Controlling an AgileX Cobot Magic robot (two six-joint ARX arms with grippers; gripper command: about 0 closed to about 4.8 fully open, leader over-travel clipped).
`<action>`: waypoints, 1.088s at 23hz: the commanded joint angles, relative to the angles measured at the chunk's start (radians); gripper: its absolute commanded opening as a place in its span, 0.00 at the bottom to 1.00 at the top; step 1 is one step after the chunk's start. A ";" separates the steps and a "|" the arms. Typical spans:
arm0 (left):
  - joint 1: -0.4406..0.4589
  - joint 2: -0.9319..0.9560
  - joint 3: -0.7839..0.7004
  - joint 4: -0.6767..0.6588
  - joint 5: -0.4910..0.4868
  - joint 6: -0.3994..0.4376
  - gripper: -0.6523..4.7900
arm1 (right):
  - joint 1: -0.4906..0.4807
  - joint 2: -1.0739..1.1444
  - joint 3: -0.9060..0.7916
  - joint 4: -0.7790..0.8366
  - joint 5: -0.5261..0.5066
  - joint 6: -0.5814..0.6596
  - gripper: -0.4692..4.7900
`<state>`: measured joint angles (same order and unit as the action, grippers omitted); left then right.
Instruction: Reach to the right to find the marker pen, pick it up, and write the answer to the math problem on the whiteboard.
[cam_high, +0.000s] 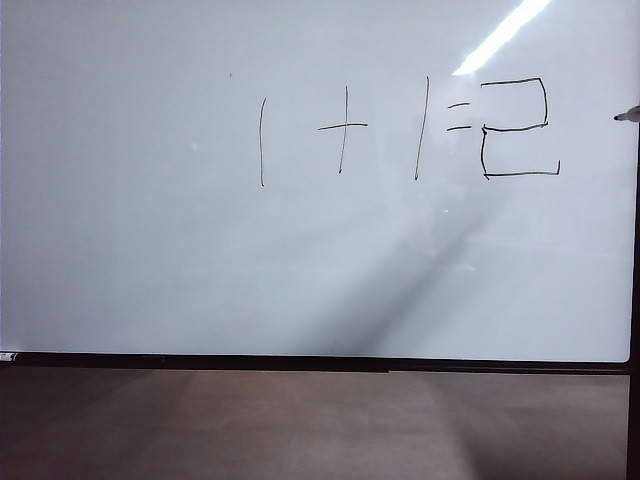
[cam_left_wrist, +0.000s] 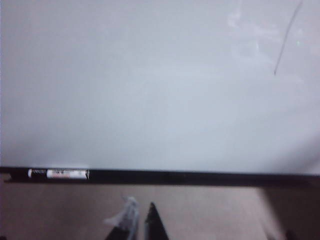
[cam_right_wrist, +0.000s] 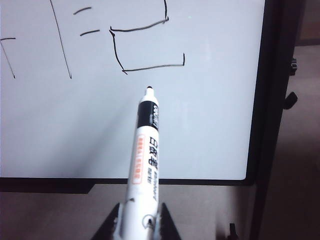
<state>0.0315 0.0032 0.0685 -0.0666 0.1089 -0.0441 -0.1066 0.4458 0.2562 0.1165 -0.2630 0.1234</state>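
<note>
your right gripper's (cam_right_wrist: 136, 225) fingers (cam_right_wrist: 107, 227) are pinched on the marker pen (cam_right_wrist: 143, 160) — the barrel runs up between them, dark tip pointing at the whiteboard (cam_right_wrist: 200, 125) just short of the answer (cam_right_wrist: 145, 45), apart from the surface as far as you can see. in the exterior view only the pen's tip (cam_high: 627, 115) pokes in at the right edge, beside the boxy 2 (cam_high: 517, 127). the math problem (cam_high: 350, 128) sits left of that 2, its two equals dashes just before it. your left gripper (cam_left_wrist: 137, 222) hangs low below the board's black frame (cam_left_wrist: 200, 177) — its fingers (cam_left_wrist: 155, 222) sit close together with nothing between them, near another marker pen (cam_left_wrist: 59, 173) on the frame.
</note>
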 joint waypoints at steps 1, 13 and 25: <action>-0.008 0.001 -0.014 0.016 0.001 0.010 0.17 | 0.000 -0.002 0.004 0.011 -0.002 0.003 0.09; -0.012 0.001 -0.060 0.031 -0.020 0.011 0.17 | 0.000 -0.002 0.003 0.011 -0.002 0.003 0.09; -0.012 0.001 -0.060 0.031 -0.042 0.022 0.17 | 0.000 -0.002 0.003 0.011 -0.002 0.003 0.09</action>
<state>0.0185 0.0032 0.0078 -0.0475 0.0692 -0.0307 -0.1066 0.4454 0.2562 0.1139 -0.2630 0.1234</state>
